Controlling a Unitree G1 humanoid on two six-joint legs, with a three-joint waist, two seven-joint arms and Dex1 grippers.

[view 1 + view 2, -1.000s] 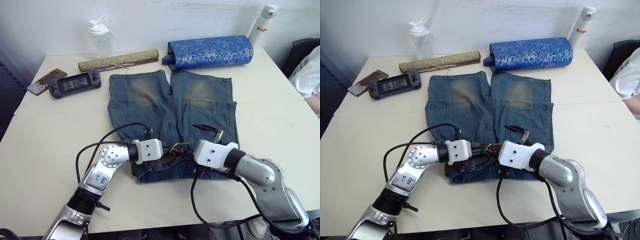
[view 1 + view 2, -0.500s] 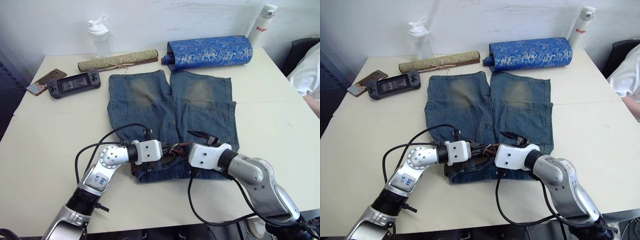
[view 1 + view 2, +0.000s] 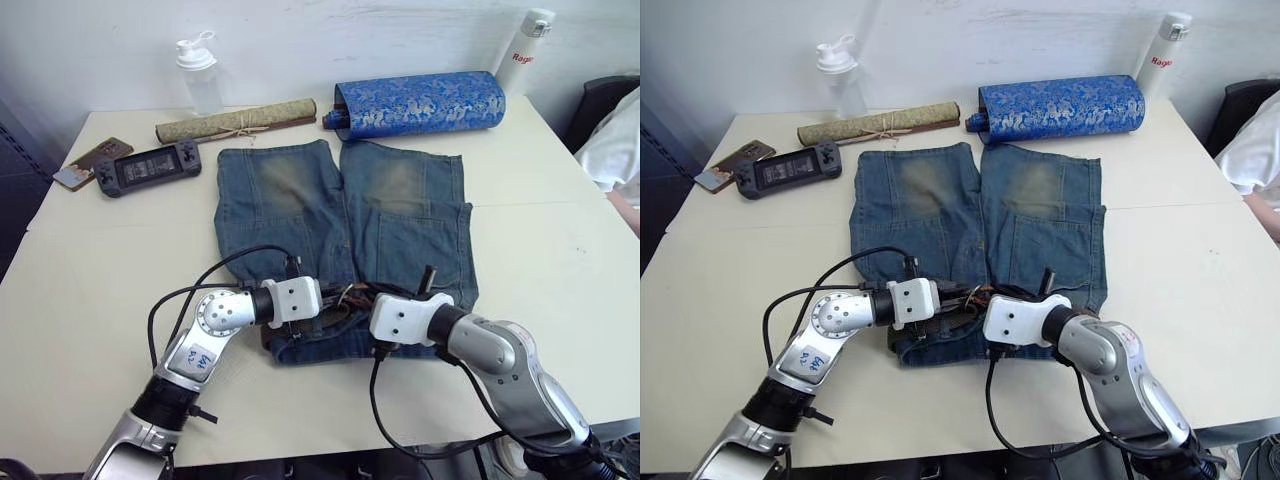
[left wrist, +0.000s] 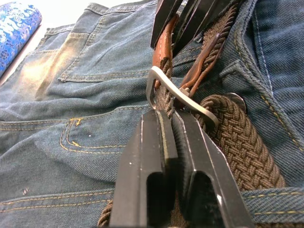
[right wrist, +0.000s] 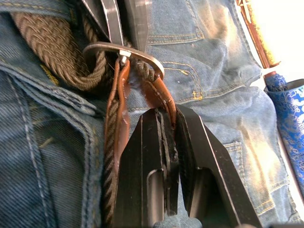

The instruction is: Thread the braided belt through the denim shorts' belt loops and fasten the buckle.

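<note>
- An office or lab room used for testing: a plain cream tabletop (image 3: 90,260) stands against a bare white wall (image 3: 300,40).
- Loose props: handheld game console (image 3: 148,167), phone (image 3: 88,160), shaker bottle (image 3: 199,72), white flask (image 3: 526,40), rolled mat (image 3: 236,120), blue brocade roll (image 3: 420,103).
- A dark chair (image 3: 603,105) stands beside a seated person's sleeve (image 3: 615,140).

Silver arms, white wrists, black cables, black fingers (image 4: 156,161)

Head pair high and wide; wrist pair low and close.
Both eye views look forward and down over the table (image 3: 90,250), sharing the shorts (image 3: 340,240). Each wrist view sits close along its own fingers, facing the other across the same buckle (image 4: 164,88).
</note>
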